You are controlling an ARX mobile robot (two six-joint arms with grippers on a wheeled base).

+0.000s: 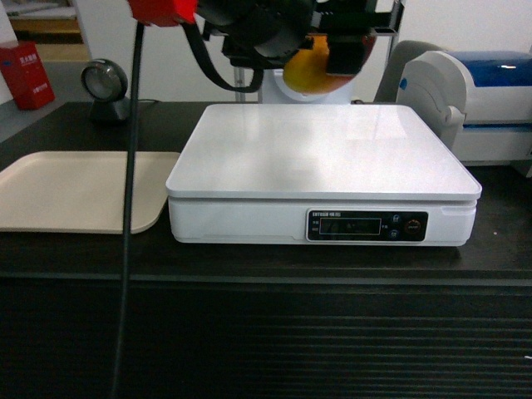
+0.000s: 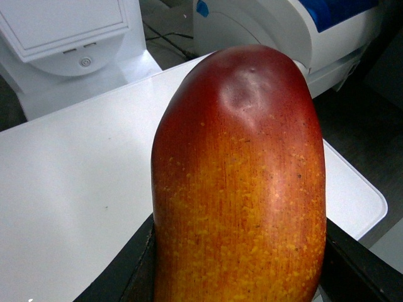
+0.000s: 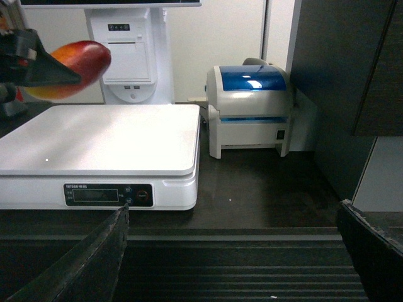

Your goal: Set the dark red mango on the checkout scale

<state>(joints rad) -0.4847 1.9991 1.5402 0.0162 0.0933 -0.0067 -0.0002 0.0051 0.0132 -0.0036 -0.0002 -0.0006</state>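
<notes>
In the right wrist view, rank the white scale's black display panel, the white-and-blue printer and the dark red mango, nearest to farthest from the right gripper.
1. Black display panel, front left.
2. White-and-blue printer, behind, centre.
3. Dark red mango, far left, above the white scale.

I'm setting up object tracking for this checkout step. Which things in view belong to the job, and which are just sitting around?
Part of the job:
- mango, held above the scale by the left gripper
- scale, nothing on its platform
- checkout counter

Just lying about:
- beige tray, left of the scale
- white-and-blue printer, right of the scale
- white terminal behind the scale
</notes>
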